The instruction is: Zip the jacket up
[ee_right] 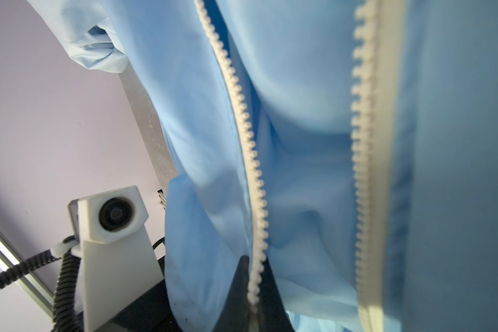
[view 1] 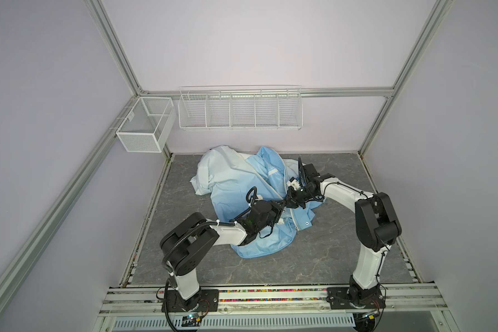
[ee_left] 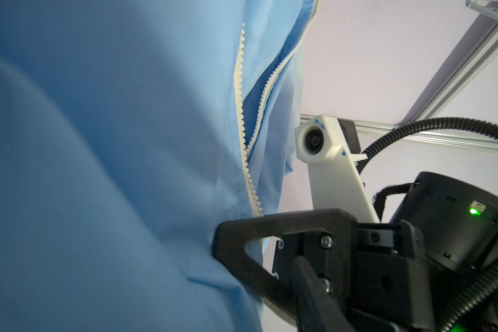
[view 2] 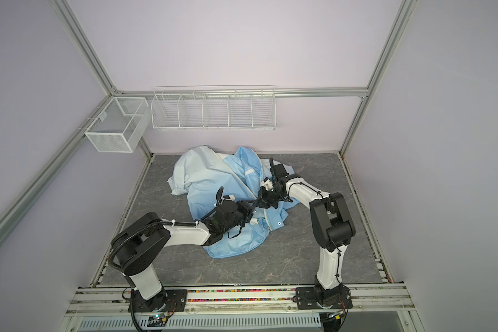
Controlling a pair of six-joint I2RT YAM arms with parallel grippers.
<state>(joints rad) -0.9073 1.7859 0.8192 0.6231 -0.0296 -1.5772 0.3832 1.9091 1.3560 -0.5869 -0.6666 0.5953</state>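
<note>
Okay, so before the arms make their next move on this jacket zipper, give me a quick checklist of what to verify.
1. The jacket spread flat: not ok, it lies crumpled on the table.
2. The right gripper holding a zipper edge: ok, jaws shut on one toothed row.
3. The left gripper grip: cannot tell, how its jaws are set is hidden.
4. Zipper rows brought together: not ok, the other row stands apart in the right wrist view.
5. Slider found: cannot tell, none shows.
</note>
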